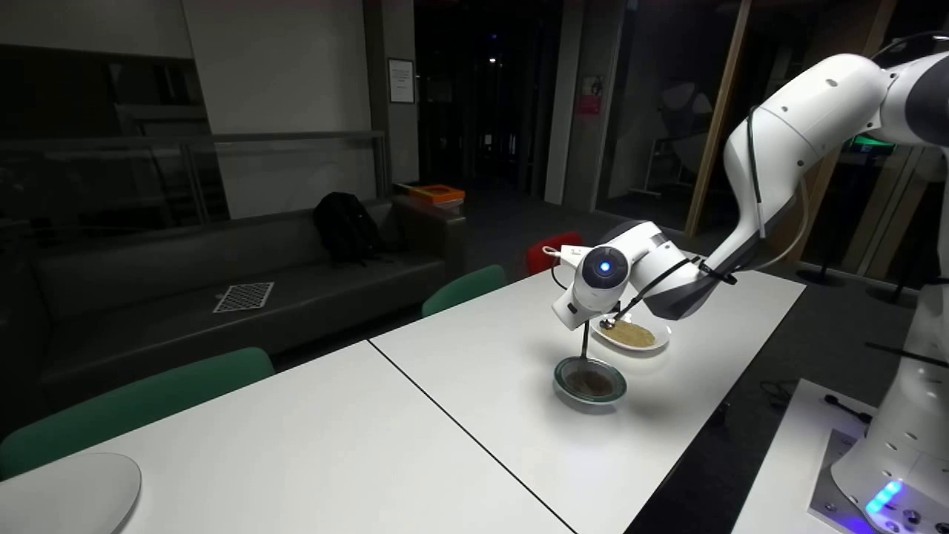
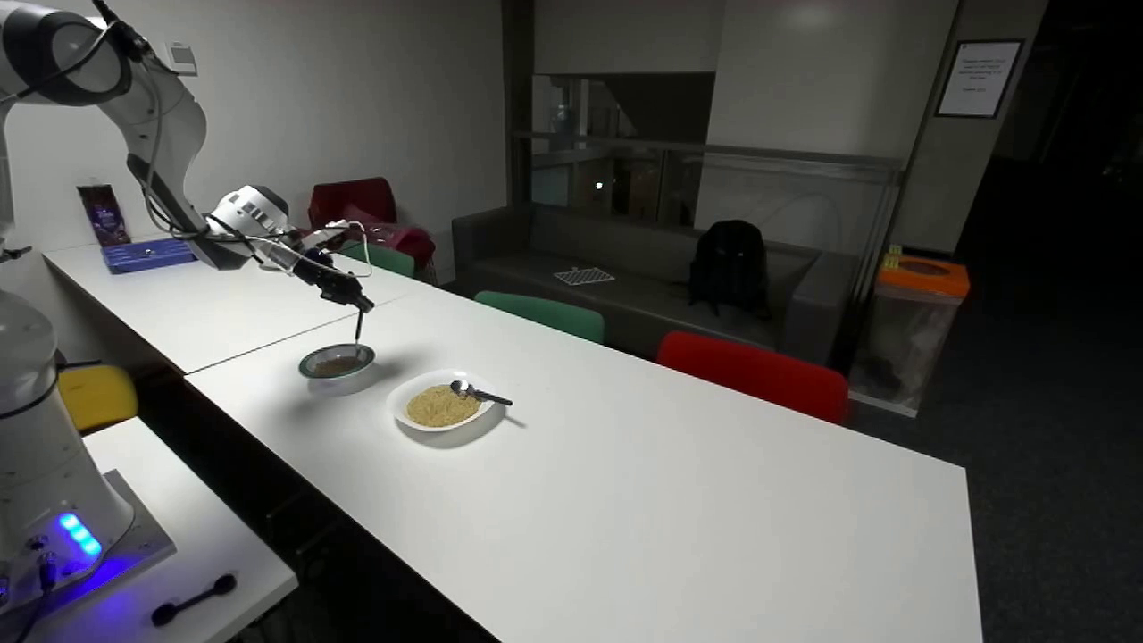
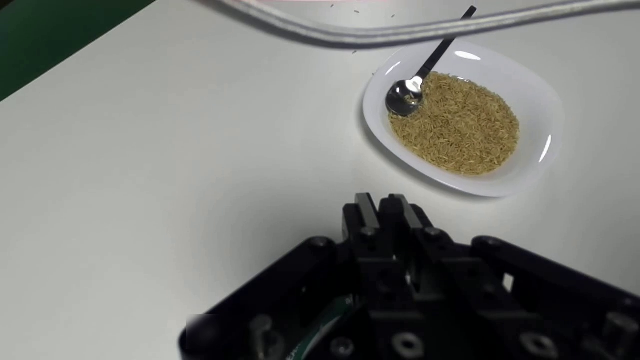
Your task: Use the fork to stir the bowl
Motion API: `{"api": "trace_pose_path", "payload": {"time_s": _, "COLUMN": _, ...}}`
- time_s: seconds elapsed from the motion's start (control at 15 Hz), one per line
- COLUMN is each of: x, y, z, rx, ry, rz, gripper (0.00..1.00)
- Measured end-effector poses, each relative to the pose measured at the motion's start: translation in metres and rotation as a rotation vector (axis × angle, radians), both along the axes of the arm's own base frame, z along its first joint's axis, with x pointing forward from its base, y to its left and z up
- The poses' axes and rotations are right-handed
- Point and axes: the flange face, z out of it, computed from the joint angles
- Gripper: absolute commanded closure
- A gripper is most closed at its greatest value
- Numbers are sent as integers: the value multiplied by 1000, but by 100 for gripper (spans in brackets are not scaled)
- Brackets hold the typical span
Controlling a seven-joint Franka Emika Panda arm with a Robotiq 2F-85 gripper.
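The fork [image 2: 359,326], thin and dark, hangs nearly upright below my gripper [image 2: 362,305]. Its lower end reaches inside the bowl [image 1: 560,378], near the rim on the far side in an exterior view; the tines cannot be made out. That bowl is small and round with a green rim [image 2: 309,366] and dark brown contents. In the wrist view the gripper [image 3: 384,200] is shut on the fork's dark handle [image 3: 392,207] between its fingertips. Most of the bowl is hidden there behind the fingers; only a bit of green rim [image 3: 320,330] shows.
Close to the bowl stands a white dish [image 3: 542,110] of tan grains, with a dark-handled spoon [image 3: 405,97] resting on its edge. A cable [image 3: 350,36] crosses the wrist view. A white plate [image 1: 74,489] lies at the table's near end in the first exterior view, and green and red chairs line one side.
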Motion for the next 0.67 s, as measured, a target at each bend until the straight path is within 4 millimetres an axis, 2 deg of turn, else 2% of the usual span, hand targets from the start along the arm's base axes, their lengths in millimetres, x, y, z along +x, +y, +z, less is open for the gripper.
{"api": "trace_pose_path", "payload": {"time_s": 0.67, "x": -7, "y": -22, "z": -6, "rx": -15, "ry": 19, "rz": -34, "gripper": 97}}
